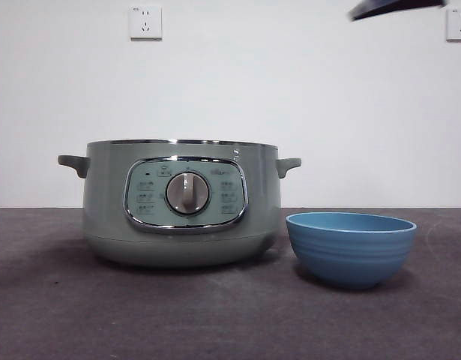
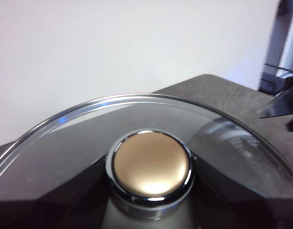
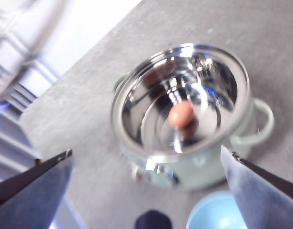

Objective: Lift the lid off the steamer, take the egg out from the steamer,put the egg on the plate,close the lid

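One egg sits in the open steamer, so my spread right end effector should descend centered (left end effector pinching the lid).

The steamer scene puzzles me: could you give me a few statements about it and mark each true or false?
1. The lid sits on the steamer. False: the pot is open and the left hand holds the lid by its knob.
2. An egg lies inside the steamer. True.
3. The plate holds the egg. False: it looks empty.
4. The right hand hangs open above the steamer. True.
5. The plate stands beside the steamer on the table. True.
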Robot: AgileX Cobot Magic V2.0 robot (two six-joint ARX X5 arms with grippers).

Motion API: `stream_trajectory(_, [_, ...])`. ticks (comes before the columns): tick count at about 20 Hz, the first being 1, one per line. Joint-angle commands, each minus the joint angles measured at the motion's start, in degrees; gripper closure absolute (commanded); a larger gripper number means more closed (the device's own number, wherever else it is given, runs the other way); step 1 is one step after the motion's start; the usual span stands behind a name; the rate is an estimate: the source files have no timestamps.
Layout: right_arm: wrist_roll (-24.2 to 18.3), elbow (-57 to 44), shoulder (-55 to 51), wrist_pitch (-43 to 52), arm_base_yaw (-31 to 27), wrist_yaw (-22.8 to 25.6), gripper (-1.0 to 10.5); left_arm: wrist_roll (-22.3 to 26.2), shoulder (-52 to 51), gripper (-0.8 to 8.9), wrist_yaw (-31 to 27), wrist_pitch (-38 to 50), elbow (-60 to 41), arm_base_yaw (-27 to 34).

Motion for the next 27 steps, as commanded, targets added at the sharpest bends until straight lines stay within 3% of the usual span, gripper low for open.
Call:
stream_trajectory(1, [3.7, 0.3, 3.8, 4.3, 4.1, 4.1, 3.8, -0.4, -4.4, 8.22, -2.4, -1.8, 0.2, 0.0])
stream_trajectory(7, [4.4, 5.4, 15.0, 7.6, 12.1, 15.2, 3.8, -0.5, -11.7, 8.22, -5.2, -10.9, 0.2, 0.0])
stream_trajectory(20, [0.9, 33.4, 44.2, -0.5, 18.7, 26.9, 3.8, -0.6, -15.9, 8.22, -7.7, -16.3, 0.2, 0.0])
stream_trajectory(27, [-0.7, 34.9, 52.5, 0.3, 19.1, 29.9, 3.8, -0.5, -15.9, 8.22, -7.6, -16.3, 0.2, 0.0])
